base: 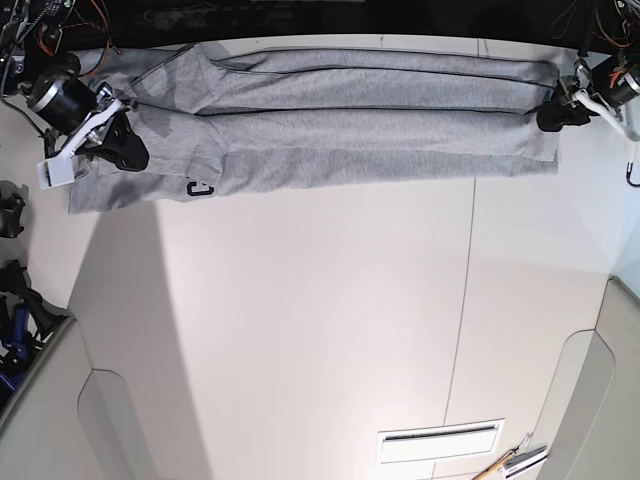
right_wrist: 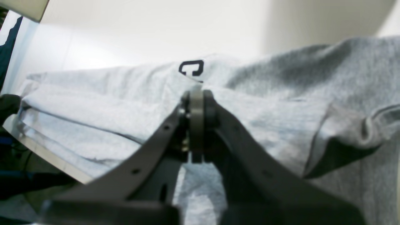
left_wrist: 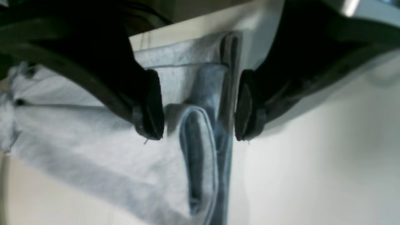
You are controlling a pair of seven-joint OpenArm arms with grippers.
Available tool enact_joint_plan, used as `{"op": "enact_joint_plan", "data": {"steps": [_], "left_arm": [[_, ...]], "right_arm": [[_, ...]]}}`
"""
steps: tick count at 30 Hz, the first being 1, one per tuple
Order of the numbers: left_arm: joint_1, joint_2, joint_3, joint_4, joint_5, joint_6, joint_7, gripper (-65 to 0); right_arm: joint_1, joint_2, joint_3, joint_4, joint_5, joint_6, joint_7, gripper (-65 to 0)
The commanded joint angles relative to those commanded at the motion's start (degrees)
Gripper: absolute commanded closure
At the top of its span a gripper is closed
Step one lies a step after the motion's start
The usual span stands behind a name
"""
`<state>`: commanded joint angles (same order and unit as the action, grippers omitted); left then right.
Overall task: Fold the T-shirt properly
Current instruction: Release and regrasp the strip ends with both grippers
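Across the pale counter (base: 300, 330), a thin dark seam is seen running beneath the T-shirt (base: 380, 130). The left tool (left_wrist: 200, 104) is held spread open, its two fingers parted above layered folds at one end of the T-shirt. The right tool (right_wrist: 197, 125) is clenched, its fingertips brought together over the other end; whether any cloth is pinched there cannot be told. Between the two, the T-shirt is laid out as a long, narrow strip along the top of the base view, with lengthwise folds toward the left tool and looser, rumpled layers around the right tool. A small piece of black lettering (right_wrist: 191, 68) is shown near the T-shirt's edge. Farther out, at the bottom of the base view, a white rectangular piece (base: 438, 442) is seen, with slender, pen-like items (base: 510, 464) placed beside it.
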<state>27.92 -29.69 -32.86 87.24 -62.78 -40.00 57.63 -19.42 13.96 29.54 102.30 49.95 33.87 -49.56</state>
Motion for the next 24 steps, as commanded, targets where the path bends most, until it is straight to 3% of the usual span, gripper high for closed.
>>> {"op": "enact_joint_plan", "data": {"steps": [2, 6, 10, 17, 18, 19, 22, 24], "left_arm": [[-0.02, 0.0, 0.63, 0.0, 3.82, 0.0, -2.82, -39.5], [-0.11, -0.17, 0.59, 0.0, 4.31, 0.0, -2.69, -39.5], [0.04, -0.15, 1.27, 0.0, -0.2, 0.0, 3.48, -39.5], [0.0, -0.15, 9.2, 0.0, -1.66, 0.0, 3.39, -39.2], [0.0, -0.15, 10.05, 0.0, -1.66, 0.0, 2.91, -36.9], [-0.02, -0.15, 10.47, 0.0, -1.66, 0.0, 2.25, -30.6], [-0.2, -0.17, 10.05, 0.02, -1.66, 0.0, 0.28, -1.1], [-0.33, -0.17, 9.33, 0.04, -1.66, 0.0, -1.92, 0.0]], "right_arm": [[0.0, 0.0, 0.0, 0.0, 0.0, 0.0, 0.0, 0.0], [0.0, 0.0, 0.0, 0.0, -0.02, 0.0, -0.02, 0.0], [0.02, 0.0, 0.0, 0.0, 0.02, 0.0, 0.0, 0.0], [0.0, 0.0, 0.0, 0.0, 0.2, 0.0, -0.02, 0.0], [0.0, 0.0, 0.0, 0.0, 0.2, 0.0, -0.02, 0.0], [0.0, 0.0, 0.02, 0.0, 0.2, 0.0, -0.02, 0.0], [0.0, 0.0, 0.02, 0.0, 0.22, 0.0, -0.02, 0.0], [0.02, 0.0, 0.02, 0.02, 0.52, -0.02, -0.02, 0.0]]}}
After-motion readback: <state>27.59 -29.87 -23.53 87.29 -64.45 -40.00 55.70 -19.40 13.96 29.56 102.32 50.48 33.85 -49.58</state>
